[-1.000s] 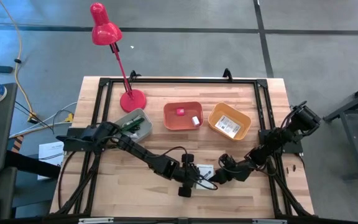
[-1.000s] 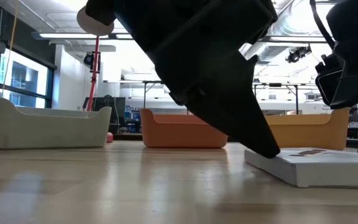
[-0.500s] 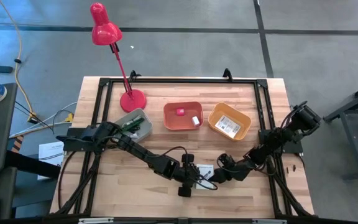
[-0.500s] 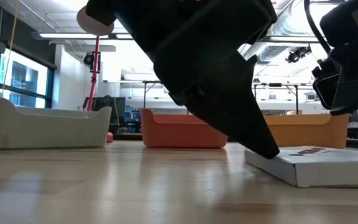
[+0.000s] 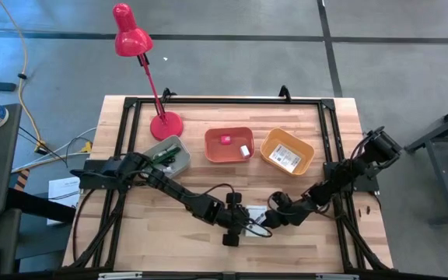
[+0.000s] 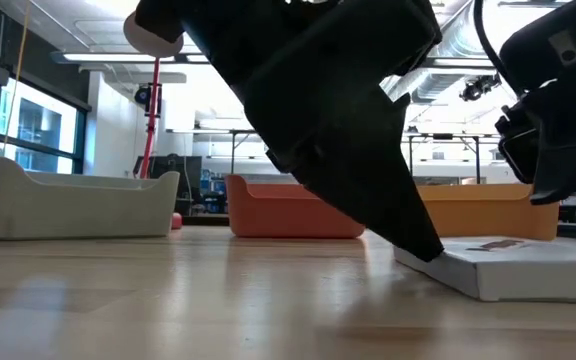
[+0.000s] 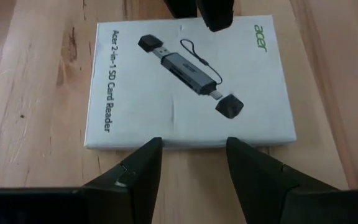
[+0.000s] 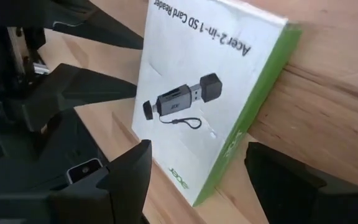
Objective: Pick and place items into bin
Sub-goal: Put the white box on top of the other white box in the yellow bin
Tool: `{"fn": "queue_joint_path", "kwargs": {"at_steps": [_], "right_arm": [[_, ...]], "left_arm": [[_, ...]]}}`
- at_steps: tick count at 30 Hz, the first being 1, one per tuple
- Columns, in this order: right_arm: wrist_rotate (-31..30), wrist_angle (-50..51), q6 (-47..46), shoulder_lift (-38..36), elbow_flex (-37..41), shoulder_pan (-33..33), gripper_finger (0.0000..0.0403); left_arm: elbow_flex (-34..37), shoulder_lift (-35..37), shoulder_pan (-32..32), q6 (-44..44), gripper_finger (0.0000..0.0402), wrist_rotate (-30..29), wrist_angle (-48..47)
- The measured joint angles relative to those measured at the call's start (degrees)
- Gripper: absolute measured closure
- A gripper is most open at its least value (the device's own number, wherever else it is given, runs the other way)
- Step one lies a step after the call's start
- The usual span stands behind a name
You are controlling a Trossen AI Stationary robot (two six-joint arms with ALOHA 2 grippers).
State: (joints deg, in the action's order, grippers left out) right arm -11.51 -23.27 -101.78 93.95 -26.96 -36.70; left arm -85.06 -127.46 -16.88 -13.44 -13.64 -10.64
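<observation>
Item in play: a white card-reader box (image 7: 188, 84) with a green side edge lies flat on the bench (image 5: 169, 233), near the front edge at the middle, between the two grippers.
Box orientation: printed face up; its long axis runs roughly front to back, crosswise to the line between the grippers, and the printed reader picture lies diagonally on the face.
Left gripper (image 7: 191, 168): low at one edge of the box, fingers parted and straddling that edge's middle, holding nothing. The tips rest at or just beside the box, apparently to brace it.
Right gripper (image 8: 197, 180): at the opposite edge, fingers spread wide and empty, with the green side between them. It seems set to pinch the box by its thin edge.
Why two arms: a judgement only, but a flat box gives little to grip from above, so one arm may be steadying it while the other gets a finger under.
Bins: grey bin (image 5: 167, 153), orange bin (image 5: 229, 145) and yellow bin (image 5: 287, 151) stand in a row well behind the box; each already holds something.
Bystander: a red desk lamp (image 5: 142, 62) stands at the rear left.
</observation>
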Motion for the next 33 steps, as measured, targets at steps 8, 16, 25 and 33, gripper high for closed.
{"fn": "queue_joint_path", "kwargs": {"at_steps": [8, 16, 25, 33], "right_arm": [[0.24, 4.07, 0.99, 0.00, -2.18, 1.00, 0.0153], [-0.08, 4.29, 1.15, 0.02, -2.23, 1.00, 0.0154], [-0.11, 4.44, 1.54, 0.02, -2.18, 0.97, 0.0155], [-0.53, 4.23, 1.77, 0.04, -2.23, 0.97, 0.0155]], "left_arm": [[0.20, -0.35, 0.00, 0.13, 0.0229, -0.45, -0.28], [0.28, 0.28, 0.15, 2.31, 0.0229, -2.68, 1.36], [0.31, 0.52, -0.04, 2.48, 0.0229, -0.92, 4.40], [0.09, 2.73, 0.07, 2.74, 0.0229, -2.32, 4.71]]}}
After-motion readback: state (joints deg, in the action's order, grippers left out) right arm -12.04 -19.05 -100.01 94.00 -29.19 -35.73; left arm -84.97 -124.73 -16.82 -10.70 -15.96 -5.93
